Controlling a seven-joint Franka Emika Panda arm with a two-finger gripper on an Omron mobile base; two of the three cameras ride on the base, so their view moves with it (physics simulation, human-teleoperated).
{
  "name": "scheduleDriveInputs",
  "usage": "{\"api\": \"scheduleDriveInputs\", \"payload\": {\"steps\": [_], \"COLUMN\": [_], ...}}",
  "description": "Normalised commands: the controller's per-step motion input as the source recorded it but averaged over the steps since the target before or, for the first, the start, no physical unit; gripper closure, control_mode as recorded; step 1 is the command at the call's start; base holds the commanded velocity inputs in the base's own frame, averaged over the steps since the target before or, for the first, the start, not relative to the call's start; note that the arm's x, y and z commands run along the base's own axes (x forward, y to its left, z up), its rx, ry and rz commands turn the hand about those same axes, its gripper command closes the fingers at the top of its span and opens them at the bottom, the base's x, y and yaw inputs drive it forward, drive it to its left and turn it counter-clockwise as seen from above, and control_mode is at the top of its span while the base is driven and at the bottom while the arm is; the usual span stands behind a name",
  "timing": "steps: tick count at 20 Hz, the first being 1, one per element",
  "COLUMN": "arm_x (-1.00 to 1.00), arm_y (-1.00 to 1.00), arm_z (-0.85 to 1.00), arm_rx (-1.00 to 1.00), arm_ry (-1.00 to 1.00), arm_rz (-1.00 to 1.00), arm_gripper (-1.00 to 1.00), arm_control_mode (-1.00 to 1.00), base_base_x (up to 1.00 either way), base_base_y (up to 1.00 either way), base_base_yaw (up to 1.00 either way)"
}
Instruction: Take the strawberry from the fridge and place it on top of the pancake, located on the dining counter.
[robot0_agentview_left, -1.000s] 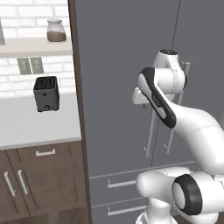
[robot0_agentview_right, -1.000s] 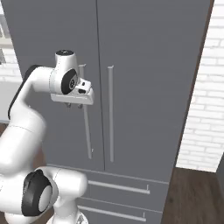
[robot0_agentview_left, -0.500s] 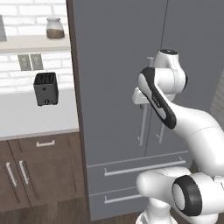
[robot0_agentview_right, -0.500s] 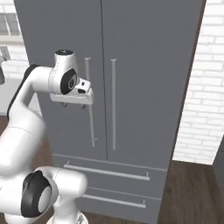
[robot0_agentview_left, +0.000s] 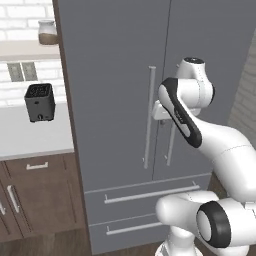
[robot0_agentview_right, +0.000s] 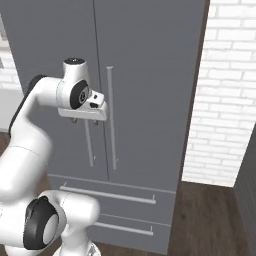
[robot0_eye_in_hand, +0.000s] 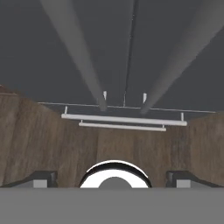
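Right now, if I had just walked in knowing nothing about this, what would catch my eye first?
Most likely the tall grey fridge, both doors shut, with two thin silver bar handles down its middle. Close in front of it bends a big white arm, its tool standing open and holding nothing. To the fridge's left, a small black toaster sits on a white worktop.

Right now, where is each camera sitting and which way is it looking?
Left base view: behind the arm on its left, facing the fridge and a black toaster; the white arm fills its right side.
Right base view: behind on the right, facing the same fridge beside a brick wall; the arm stands on its left.
Hand view: on the hand, looking down the doors at the drawer handles; the open claw sits at the bottom.
All three share the fridge's bar handles.
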Motion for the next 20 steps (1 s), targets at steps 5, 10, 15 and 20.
{"api": "scheduleDriveInputs", "payload": {"steps": [5, 10, 15, 20], "arm_x": [0.0, 0.0, 0.13, 0.77], "arm_y": [0.0, 0.0, -0.05, -0.36], "arm_z": [0.0, 0.0, -0.01, 0.0], "arm_rx": [0.0, 0.0, 0.0, 0.0], "arm_ry": [0.0, 0.0, -0.03, -0.28], "arm_rz": [0.0, 0.0, 0.0, -0.03], "arm_gripper": [-1.0, -1.0, -1.0, -1.0], "arm_control_mode": [1.0, 1.0, -1.0, -1.0], "base_base_x": [-0.56, -0.59, -0.02, 0.0], "base_base_y": [0.0, 0.0, 0.0, 0.0], "base_base_yaw": [-0.02, -0.03, -0.01, 0.0]}}
